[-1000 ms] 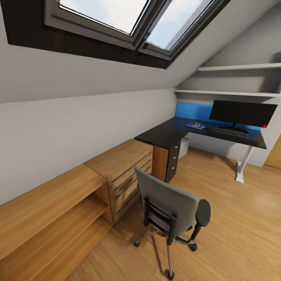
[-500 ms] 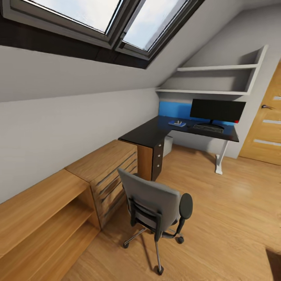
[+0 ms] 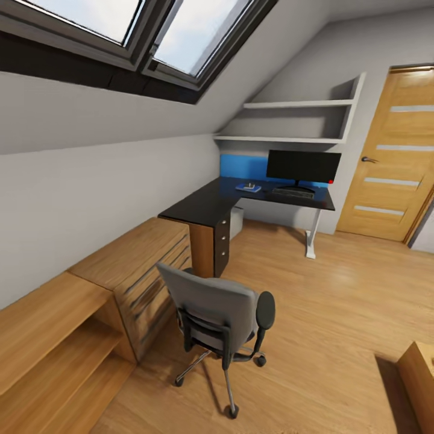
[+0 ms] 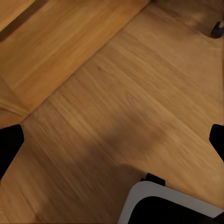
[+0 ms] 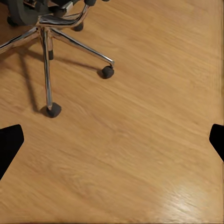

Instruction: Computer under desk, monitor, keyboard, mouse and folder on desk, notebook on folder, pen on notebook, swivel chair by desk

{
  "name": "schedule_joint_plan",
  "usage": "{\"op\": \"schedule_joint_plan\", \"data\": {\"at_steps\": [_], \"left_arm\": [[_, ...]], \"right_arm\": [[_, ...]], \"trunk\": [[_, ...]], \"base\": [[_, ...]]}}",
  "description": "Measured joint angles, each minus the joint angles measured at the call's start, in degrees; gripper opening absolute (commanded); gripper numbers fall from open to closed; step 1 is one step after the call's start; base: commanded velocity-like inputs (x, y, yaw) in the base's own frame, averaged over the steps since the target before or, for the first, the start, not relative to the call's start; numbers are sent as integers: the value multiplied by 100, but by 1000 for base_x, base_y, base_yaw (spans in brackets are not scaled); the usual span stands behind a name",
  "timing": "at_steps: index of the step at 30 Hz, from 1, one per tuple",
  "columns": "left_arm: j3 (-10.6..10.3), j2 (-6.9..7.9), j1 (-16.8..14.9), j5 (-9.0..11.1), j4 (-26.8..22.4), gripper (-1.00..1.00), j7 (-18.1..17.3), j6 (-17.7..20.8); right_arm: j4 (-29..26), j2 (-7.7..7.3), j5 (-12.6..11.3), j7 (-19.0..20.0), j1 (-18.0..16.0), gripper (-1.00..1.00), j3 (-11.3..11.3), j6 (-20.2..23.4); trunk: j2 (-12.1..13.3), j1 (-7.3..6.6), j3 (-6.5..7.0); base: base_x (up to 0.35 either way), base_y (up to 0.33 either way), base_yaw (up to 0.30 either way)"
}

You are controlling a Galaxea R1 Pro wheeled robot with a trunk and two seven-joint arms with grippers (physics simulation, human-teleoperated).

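So in our head view the swivel chair [image 3: 220, 316] sits in the lower middle of the frame, back toward us, out on the wooden floor [image 3: 337, 313] and well apart from the desk [image 3: 205, 208]. The desk runs from centre frame toward the far wall, with the monitor [image 3: 303, 166] standing on it in the upper right of centre and the keyboard [image 3: 293, 191] lying just in front of the monitor's stand. Left of the keyboard there's the blue folder [image 3: 248, 187] on the desktop with something small and light-coloured on top, too tiny for us to call. A pale box under the desk looks like the computer [image 3: 236, 222]. Both our grippers, left gripper [image 4: 112, 142] and right gripper [image 5: 112, 140], have fingers spread wide at the frame edges, nothing between them, just floor; the right wrist view catches the chair's chrome base in its upper left.
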Motion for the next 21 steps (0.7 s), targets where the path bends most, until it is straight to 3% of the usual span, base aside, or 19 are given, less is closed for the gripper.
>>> {"op": "schedule_joint_plan", "data": {"at_steps": [4, 12, 21], "left_arm": [[-2, 0, 0, 0, 0, 100, 0, 1], [-2, 0, 0, -1, 0, 100, 0, 5], [-2, -1, 0, -1, 0, 100, 0, -4]], "right_arm": [[1, 0, 0, 0, 0, 100, 0, 2], [-2, 0, 0, -2, 0, 100, 0, -7], [-5, 0, 0, -1, 0, 100, -4, -8]], "trunk": [[0, 0, -15], [0, 0, -44], [0, 0, -78]], "base": [[0, 233, -280], [0, 41, -281], [0, 151, -280]]}}
